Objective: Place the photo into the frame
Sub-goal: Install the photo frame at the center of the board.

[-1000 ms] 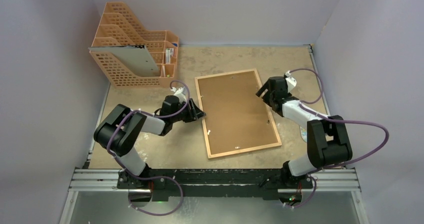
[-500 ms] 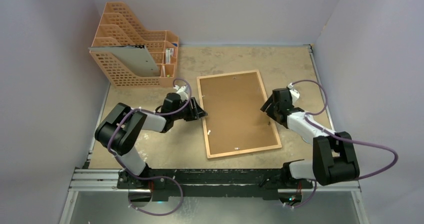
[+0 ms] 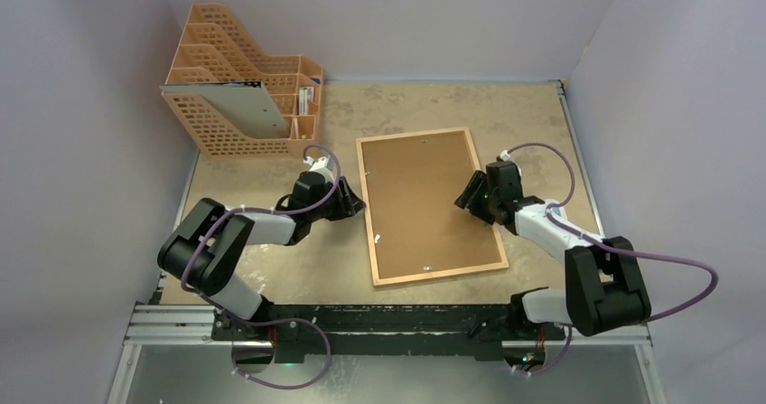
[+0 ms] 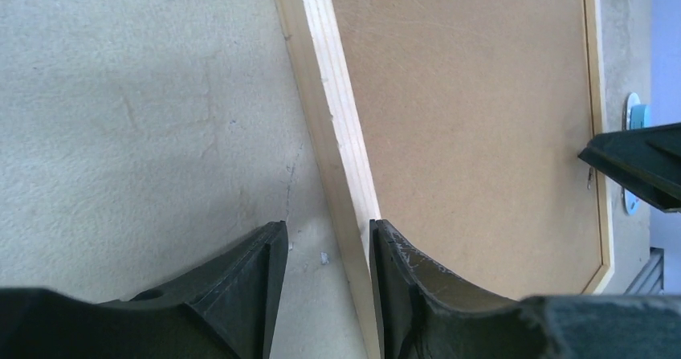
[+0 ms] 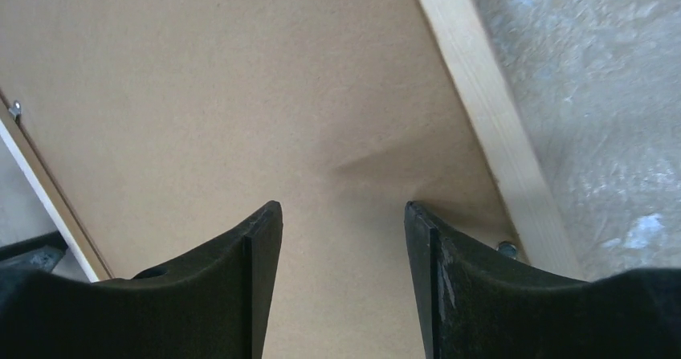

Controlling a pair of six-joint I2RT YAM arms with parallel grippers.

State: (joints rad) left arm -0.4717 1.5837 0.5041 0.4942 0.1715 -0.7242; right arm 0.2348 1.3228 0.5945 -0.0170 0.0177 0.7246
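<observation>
My left claw (image 4: 328, 234) was spread partway, pinching nothing. One finger (image 4: 257, 287) sat over bare table (image 4: 144, 118) just outside the frame (image 4: 341, 134). The other finger (image 4: 409, 283) was at the frame's left rail, over its inner edge; couldn't tell if it touched the wood. The rail ran down into the gap between them.

My right claw (image 5: 343, 210) was spread too, nothing between the fingers. Both tips hung over the brown backing panel (image 5: 201, 94), just inside the frame's right rail; contact unclear. A small metal clip (image 5: 506, 249) sat at that rail's inner edge, beside my right-hand finger.

The frame lay flat on the table, back side up, with the backing panel filling it, long sides running away from my bases and slightly skewed. It was between my two claws, the left claw (image 3: 355, 201) on its left rail and the right claw (image 3: 465, 193) near its right one. An orange file rack (image 3: 217, 133) stood well apart from the frame, beyond its far-left corner.
</observation>
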